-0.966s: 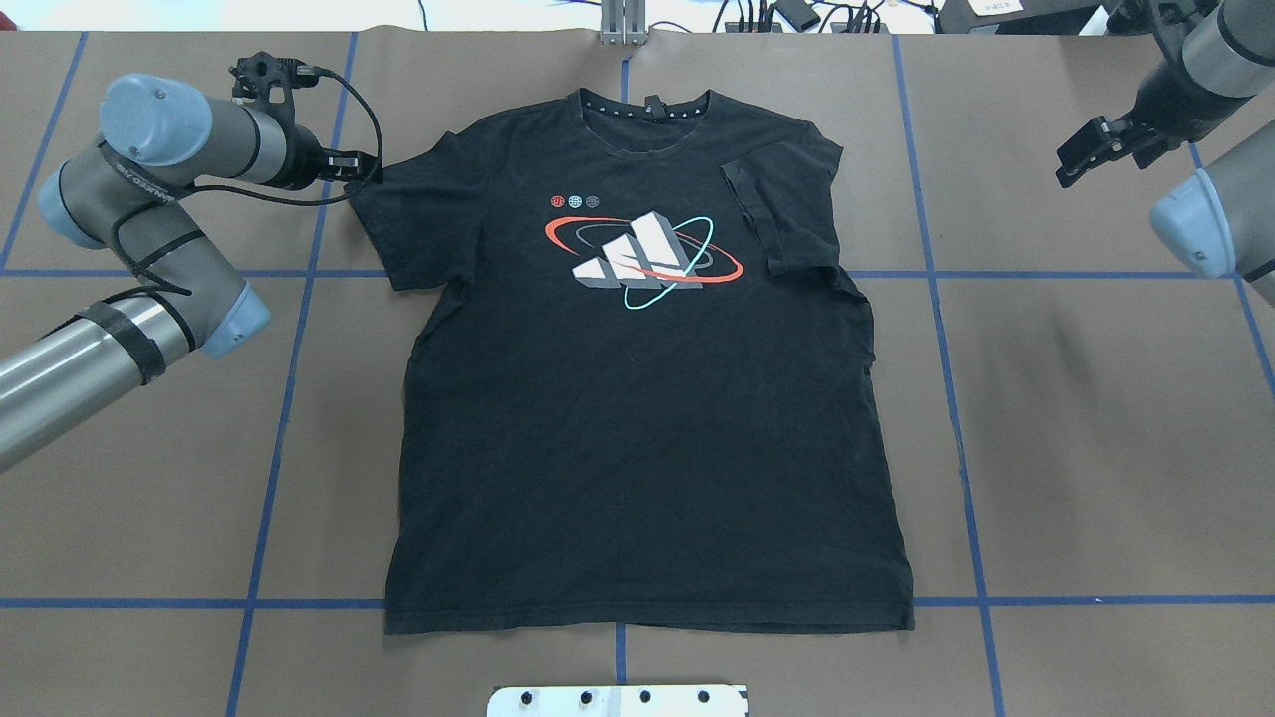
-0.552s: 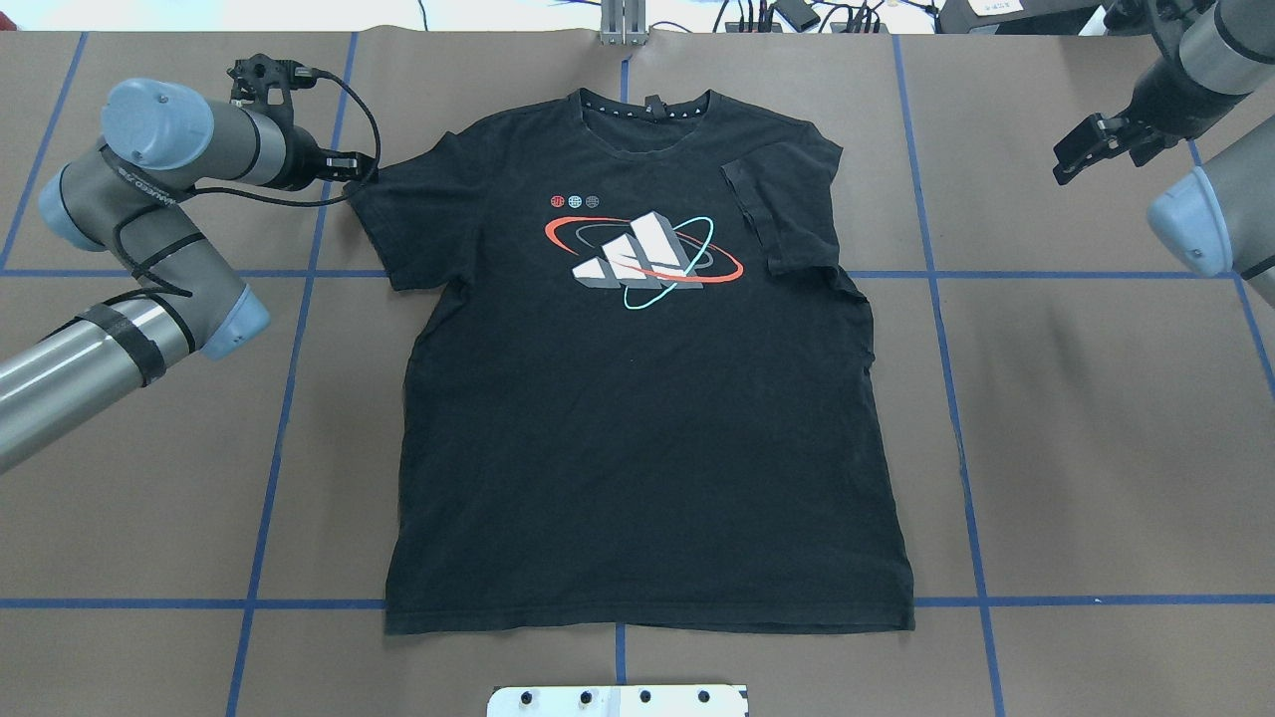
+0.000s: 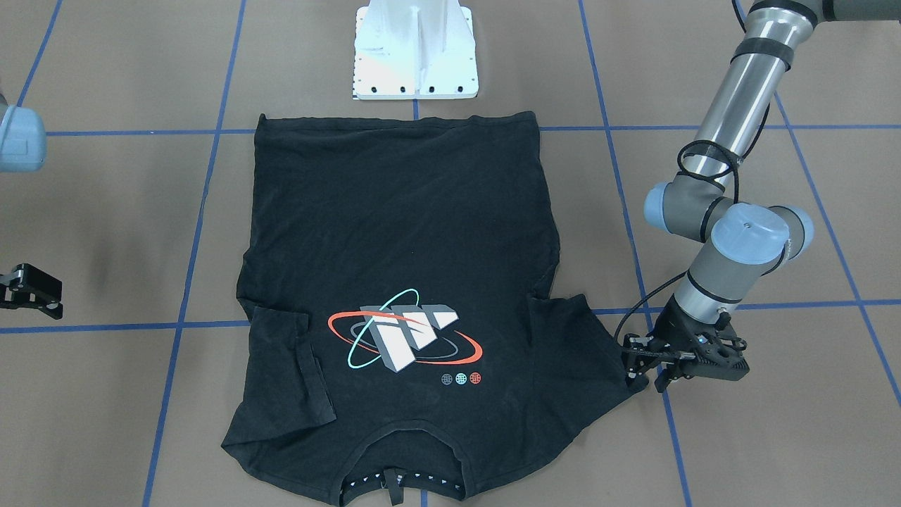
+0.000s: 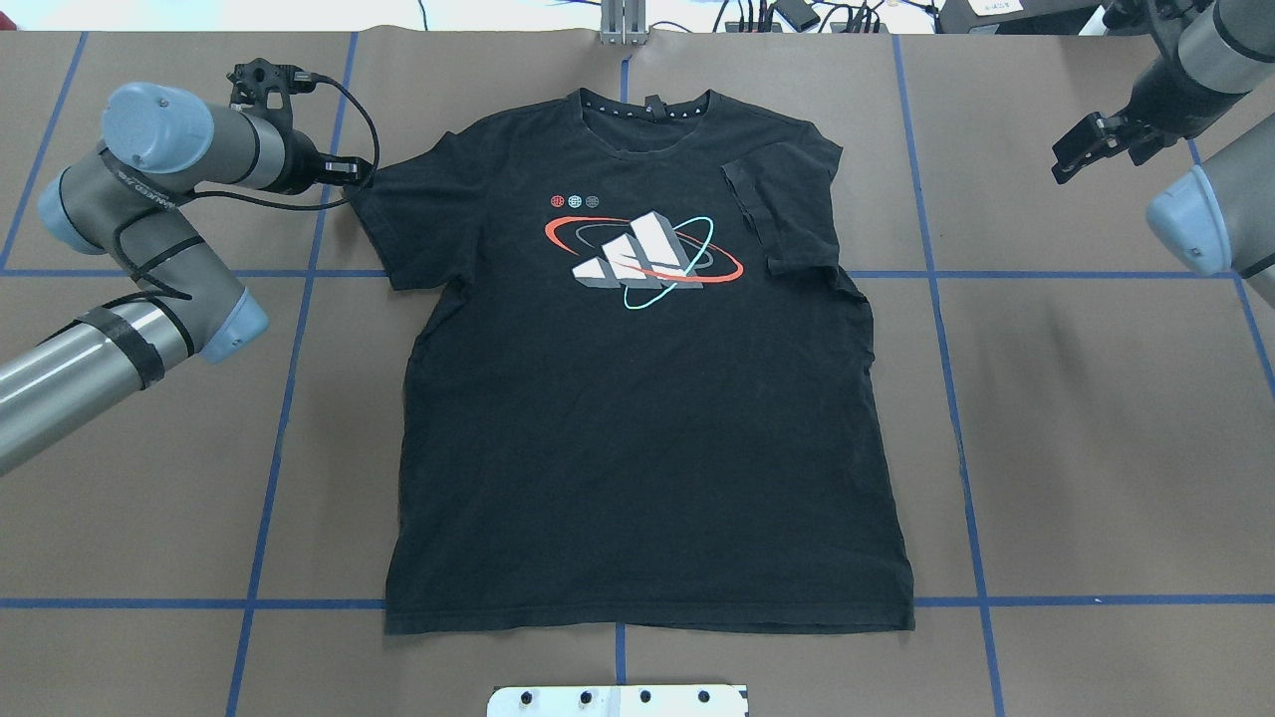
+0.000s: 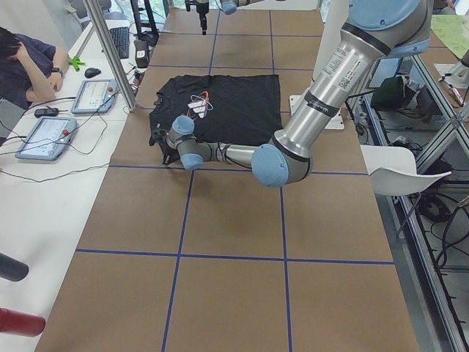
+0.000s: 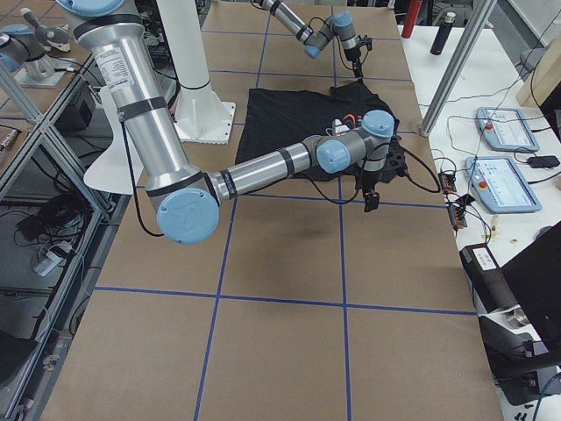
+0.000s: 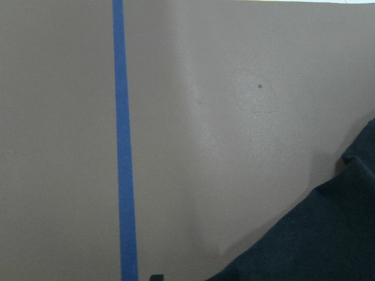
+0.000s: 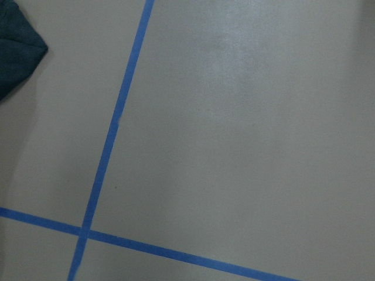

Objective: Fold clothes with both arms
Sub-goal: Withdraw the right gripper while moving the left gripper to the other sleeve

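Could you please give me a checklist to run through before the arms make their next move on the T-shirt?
1. T-shirt lies flat, print up: ok.
2. Sleeves match: not ok. The right sleeve is folded onto the chest, while the left sleeve is spread flat.
3. Left tool is at the left sleeve's outer edge: ok.
4. Left tool has cloth between its fingers: cannot tell. The wrist view shows only the sleeve's corner.
5. Right tool is clear of the shirt: ok. It is off to the side over bare table.
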`<state>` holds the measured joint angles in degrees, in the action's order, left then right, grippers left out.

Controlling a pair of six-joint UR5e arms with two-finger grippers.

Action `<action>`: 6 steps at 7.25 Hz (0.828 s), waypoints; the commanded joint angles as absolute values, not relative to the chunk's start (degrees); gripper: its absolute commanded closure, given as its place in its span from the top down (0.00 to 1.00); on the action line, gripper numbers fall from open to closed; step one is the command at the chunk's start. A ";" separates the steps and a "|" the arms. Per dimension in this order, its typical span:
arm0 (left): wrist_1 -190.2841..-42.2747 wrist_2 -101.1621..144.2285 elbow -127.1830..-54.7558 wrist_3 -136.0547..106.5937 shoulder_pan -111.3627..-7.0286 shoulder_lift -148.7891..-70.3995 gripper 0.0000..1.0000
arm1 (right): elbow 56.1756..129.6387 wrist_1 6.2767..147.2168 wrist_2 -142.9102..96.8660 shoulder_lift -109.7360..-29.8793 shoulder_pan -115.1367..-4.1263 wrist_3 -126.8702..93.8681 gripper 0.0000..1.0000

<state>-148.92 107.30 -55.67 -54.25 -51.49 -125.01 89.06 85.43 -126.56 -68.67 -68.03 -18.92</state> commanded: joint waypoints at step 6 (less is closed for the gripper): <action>-148.80 107.31 -55.63 -54.23 -51.33 -125.07 0.28 | 88.95 85.43 -126.56 -68.64 -68.03 -18.98 1.00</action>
